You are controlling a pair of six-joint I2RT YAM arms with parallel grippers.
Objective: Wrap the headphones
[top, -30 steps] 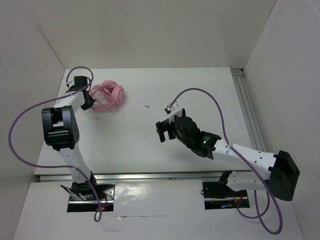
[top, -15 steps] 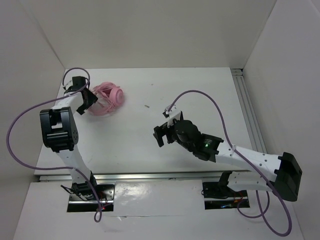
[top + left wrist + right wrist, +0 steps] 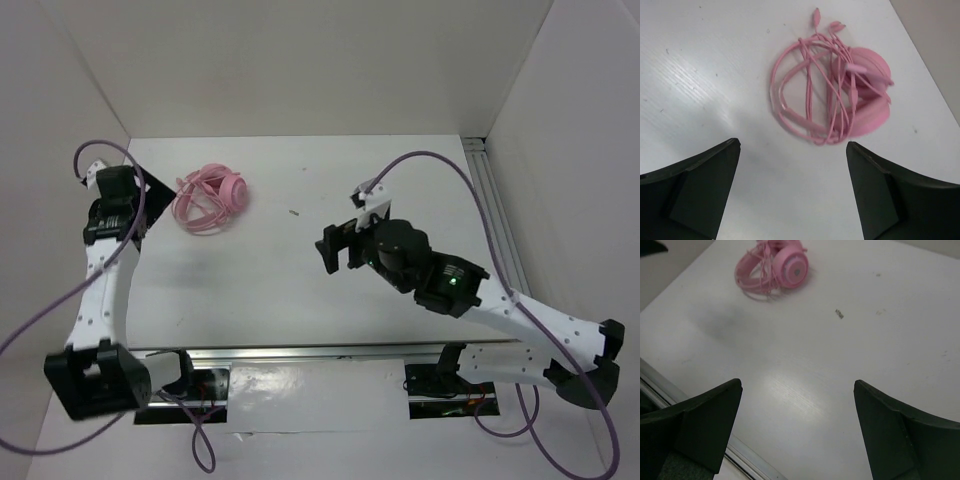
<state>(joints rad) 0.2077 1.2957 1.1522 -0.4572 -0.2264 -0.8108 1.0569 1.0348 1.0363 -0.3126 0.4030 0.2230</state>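
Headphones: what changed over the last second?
The left pincer opened, let go of the headphones and pulled back leftward; it now stands open, clear of them. The right arm swung its elbow out to the right. The headphones stayed at the far left of the table, cord looped around them. The right pincer rose and stayed open and empty.

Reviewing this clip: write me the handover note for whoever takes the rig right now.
Left gripper: open, empty, raised and drawing away from the headphones.
Right gripper: open, empty, above the bare table, mid-right.
Headphones lie at the table's far left, cord looped loosely over cups and headband, plugs sticking out.
Done: wrapping looks largely finished.
Left: perhaps tuck loose loops, then retract both arms.
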